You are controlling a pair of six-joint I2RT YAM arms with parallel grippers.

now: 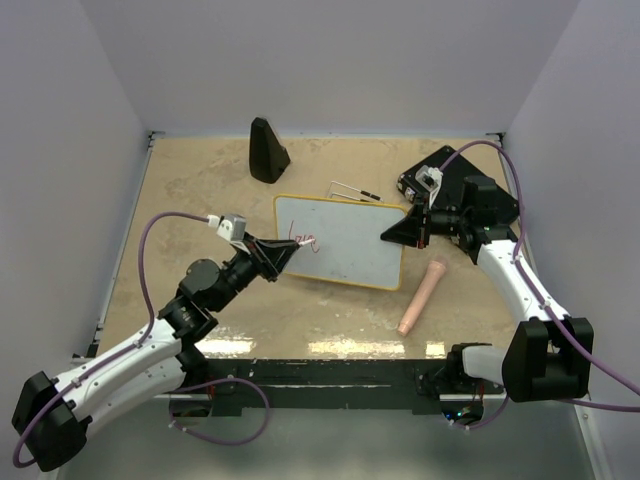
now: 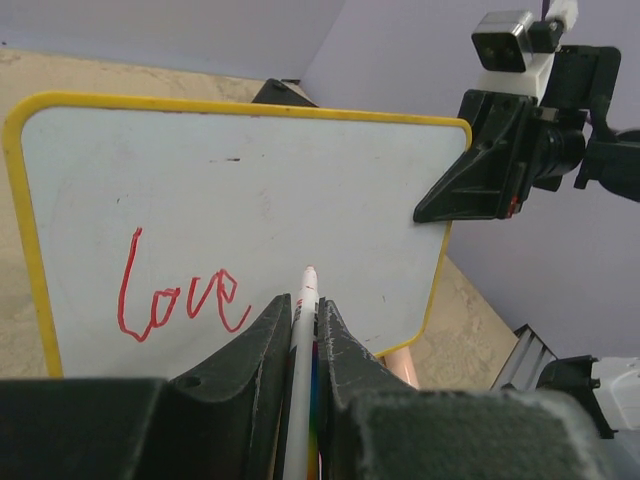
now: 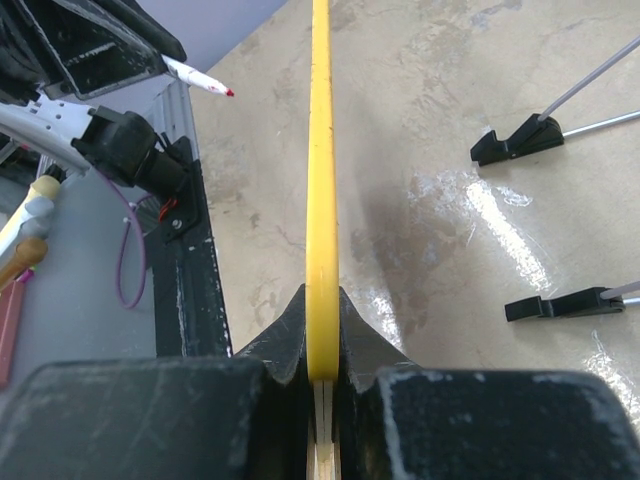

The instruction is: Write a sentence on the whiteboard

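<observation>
Beige table (image 1: 200, 190) below, and the left pincer (image 2: 304, 312) is pinching a red marker (image 2: 308, 288), its long axis aiming straight at the whiteboard (image 2: 300, 170), tip hanging just off the surface right of the one-word sentence (image 2: 180, 295), while the right pincer (image 3: 320, 300) is clamping the board's right rim.

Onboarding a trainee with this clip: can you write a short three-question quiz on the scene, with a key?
1. True or false: the right claw is clamped on the yellow rim of the whiteboard.
2. What does the left claw hold? A) an eraser B) a red marker C) nothing
3. Which red word is written on the board?
Key: 1 true; 2 B; 3 "Love".
</observation>
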